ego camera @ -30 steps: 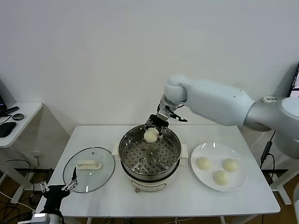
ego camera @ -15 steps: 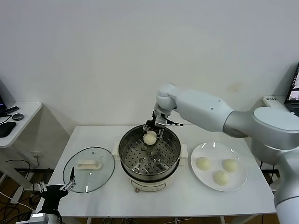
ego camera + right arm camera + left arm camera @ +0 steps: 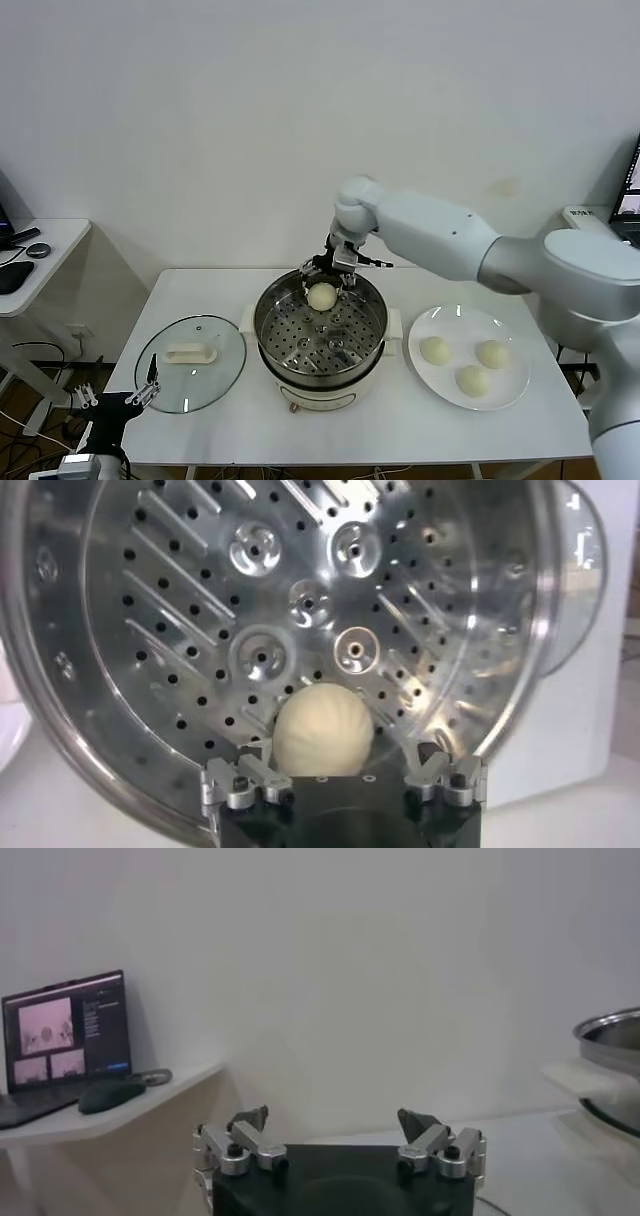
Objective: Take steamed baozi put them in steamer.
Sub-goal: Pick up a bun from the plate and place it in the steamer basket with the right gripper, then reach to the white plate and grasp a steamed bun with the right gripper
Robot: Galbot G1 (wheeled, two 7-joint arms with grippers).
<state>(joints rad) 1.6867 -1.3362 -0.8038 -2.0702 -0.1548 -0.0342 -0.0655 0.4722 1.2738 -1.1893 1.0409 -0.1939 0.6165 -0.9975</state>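
**A:** Head view first. What have you got?

**B:** I see the right gripper [image 3: 322, 277] over the far rim of the steamer [image 3: 321, 325], with one baozi [image 3: 321, 295] just under its fingertips, on the far side of the perforated tray. Three more baozi [image 3: 472, 380] sit on the white plate [image 3: 444, 320] to the steamer's right, on the table [image 3: 400, 430]. The glass lid [image 3: 190, 350] lies flat to the steamer's left. The left gripper [image 3: 140, 395] is parked off the table's near left corner.

**A:** Left wrist view?

**B:** The left gripper [image 3: 340, 1143] is spread wide and empty, pointing at a bare wall. A laptop [image 3: 65, 1043] stands on a side desk; its screen text is too small for me to read. Only an edge of the steamer [image 3: 610, 1063] shows.

**A:** Right wrist view?

**B:** That's the one I trust. The right gripper [image 3: 345, 770] has its jaws wide apart, and the baozi [image 3: 323, 730] sits between them on the tray, gaps visible on both sides. I judge it released and resting on the steel, not held.

**A:** So what does the next move hinge on?

**B:** The bun lies straight ahead of the fingertips, so I'd back out along the approach line to clear it. It's round, no long axis to mind. The plate is on the right arm's side, so that arm is the nearer one for the next bun.

**A:** Any brands or labels?

**B:** None I can read.
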